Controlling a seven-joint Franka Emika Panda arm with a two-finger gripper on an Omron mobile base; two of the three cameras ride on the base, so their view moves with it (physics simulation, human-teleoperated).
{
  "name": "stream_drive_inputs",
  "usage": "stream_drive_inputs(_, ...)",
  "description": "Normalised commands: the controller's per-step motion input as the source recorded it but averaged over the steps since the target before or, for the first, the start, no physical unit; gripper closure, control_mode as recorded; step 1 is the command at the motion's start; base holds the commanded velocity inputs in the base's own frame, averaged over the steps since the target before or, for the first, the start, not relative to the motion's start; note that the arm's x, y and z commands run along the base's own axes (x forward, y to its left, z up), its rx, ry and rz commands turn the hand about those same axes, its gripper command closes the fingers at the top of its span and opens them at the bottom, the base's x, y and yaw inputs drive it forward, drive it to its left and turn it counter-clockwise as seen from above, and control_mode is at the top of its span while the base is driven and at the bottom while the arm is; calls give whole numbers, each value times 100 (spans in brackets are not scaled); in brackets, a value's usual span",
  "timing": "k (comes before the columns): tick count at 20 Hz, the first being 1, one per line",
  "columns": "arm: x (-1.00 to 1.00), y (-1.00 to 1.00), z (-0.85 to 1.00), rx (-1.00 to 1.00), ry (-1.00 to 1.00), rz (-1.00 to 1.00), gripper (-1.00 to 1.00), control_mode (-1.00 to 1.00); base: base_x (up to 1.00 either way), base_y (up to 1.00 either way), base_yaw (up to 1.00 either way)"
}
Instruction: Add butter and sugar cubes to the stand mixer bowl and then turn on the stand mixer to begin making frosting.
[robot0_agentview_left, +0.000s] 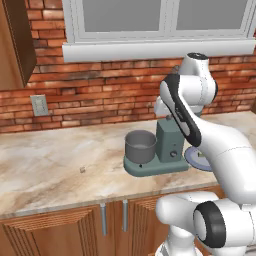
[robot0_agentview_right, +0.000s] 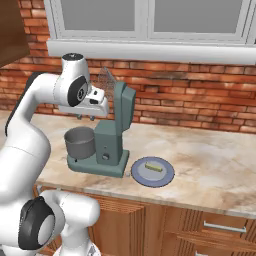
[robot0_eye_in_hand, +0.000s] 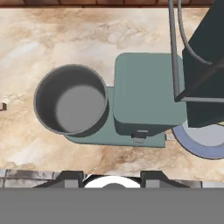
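The stand mixer (robot0_agentview_right: 107, 145) stands on the marble desk (robot0_agentview_left: 45, 165) near its front edge, below the brick wall and the window, its head tilted up so that the wire whisk (robot0_agentview_right: 106, 79) points sideways toward the bowl's side. The stand mixer bowl (robot0_agentview_left: 140, 145), dark grey and straight-sided, sits on the mixer's flat oval base at the end away from the column; seen from above in the hand view its inside looks bare. Just beside the mixer's base on the column side lies a flat blue-grey plate (robot0_agentview_right: 165, 177), close to the desk's front edge, with a pale yellow stick of butter (robot0_agentview_right: 154, 167) lying on it. A small light cube, probably a sugar cube (robot0_agentview_left: 82, 170), lies alone on the desk well apart from the mixer on the bowl's side, about midway between wall and front edge. The end effector (robot0_agentview_right: 86, 117) hangs above the bowl and the mixer's base, pointing straight down, with nothing between its fingers; its two dark fingertips (robot0_eye_in_hand: 70, 177) show apart from each other at the bottom of the hand view, a moderate gap between them, touching neither bowl nor mixer.
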Motion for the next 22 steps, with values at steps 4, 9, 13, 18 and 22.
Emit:
stream_drive_inputs(4,0,0,0,0,0,0,-100,100,-6,0,0)
stream_drive_inputs(9,0,0,0,0,0,0,-100,100,-47,-8,0)
stream_drive_inputs(13,0,0,0,0,0,0,-100,100,-64,-23,0)
stream_drive_inputs(18,0,0,0,0,0,0,-100,100,-40,-31,0)
stream_drive_inputs(22,0,0,0,0,0,0,-100,100,-3,-47,0)
